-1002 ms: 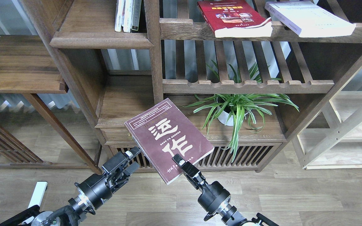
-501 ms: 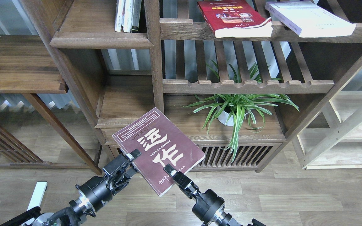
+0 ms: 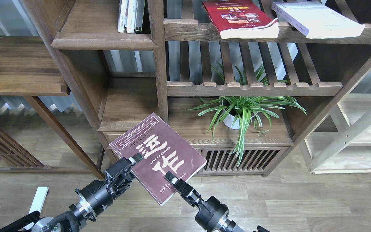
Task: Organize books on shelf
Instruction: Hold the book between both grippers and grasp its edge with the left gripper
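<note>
The dark maroon book with big white characters hangs tilted in the air before the low cabinet. My right gripper is shut on its lower edge. My left gripper is at the book's left edge, jaws apart, upper finger over the cover and the lower finger partly hidden beneath. The red book and the thick white book lie flat on the upper slatted rack at the top right. The solid dark-brown shelf is at the upper left.
Thin white- and dark-spined books stand at the shelf's right end against a post. A potted spider plant sits under a lower slatted rack. Pale light-wood shelving stands at the right. The floor is wood planks.
The right gripper has carried the maroon book down and to the left. Its left edge now lies between the left gripper's fingers, which have stayed nearly in place.
</note>
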### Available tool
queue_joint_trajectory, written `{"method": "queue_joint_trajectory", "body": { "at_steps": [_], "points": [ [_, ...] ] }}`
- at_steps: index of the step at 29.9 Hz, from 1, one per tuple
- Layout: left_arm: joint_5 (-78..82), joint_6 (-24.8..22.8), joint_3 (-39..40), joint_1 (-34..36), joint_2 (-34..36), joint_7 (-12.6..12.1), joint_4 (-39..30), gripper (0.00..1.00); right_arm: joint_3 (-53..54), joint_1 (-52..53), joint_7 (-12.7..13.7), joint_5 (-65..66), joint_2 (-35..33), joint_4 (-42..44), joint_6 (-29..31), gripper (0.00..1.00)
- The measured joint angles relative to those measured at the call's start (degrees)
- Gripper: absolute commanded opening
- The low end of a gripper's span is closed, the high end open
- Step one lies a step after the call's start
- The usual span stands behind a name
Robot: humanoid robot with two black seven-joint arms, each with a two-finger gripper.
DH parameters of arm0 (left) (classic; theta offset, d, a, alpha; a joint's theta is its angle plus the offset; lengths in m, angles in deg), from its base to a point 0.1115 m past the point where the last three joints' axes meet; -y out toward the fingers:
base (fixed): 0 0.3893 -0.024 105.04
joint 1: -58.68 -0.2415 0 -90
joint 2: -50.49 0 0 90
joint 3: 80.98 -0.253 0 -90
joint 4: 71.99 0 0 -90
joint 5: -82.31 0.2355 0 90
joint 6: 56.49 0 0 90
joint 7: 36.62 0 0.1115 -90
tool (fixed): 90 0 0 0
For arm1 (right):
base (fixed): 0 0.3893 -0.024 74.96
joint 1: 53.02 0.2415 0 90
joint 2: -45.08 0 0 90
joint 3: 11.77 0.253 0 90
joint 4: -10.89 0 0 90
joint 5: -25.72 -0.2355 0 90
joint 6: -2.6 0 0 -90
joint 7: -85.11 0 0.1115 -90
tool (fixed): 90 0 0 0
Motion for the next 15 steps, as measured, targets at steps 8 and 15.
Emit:
{"method": "queue_joint_trajectory", "body": {
  "at_steps": [8,15],
  "points": [
    [-0.4,0.0,-0.2,-0.1,-0.5,-3.0,0.0,0.59,-0.6,-0.2,0.0,0.1,0.0,0.0,0.0,0.03],
    [-1.2,0.0,0.0,0.3,-0.5,-3.1,0.0,0.59,-0.6,-0.3,0.0,0.2,0.0,0.0,0.0,0.03]
  ]
}}
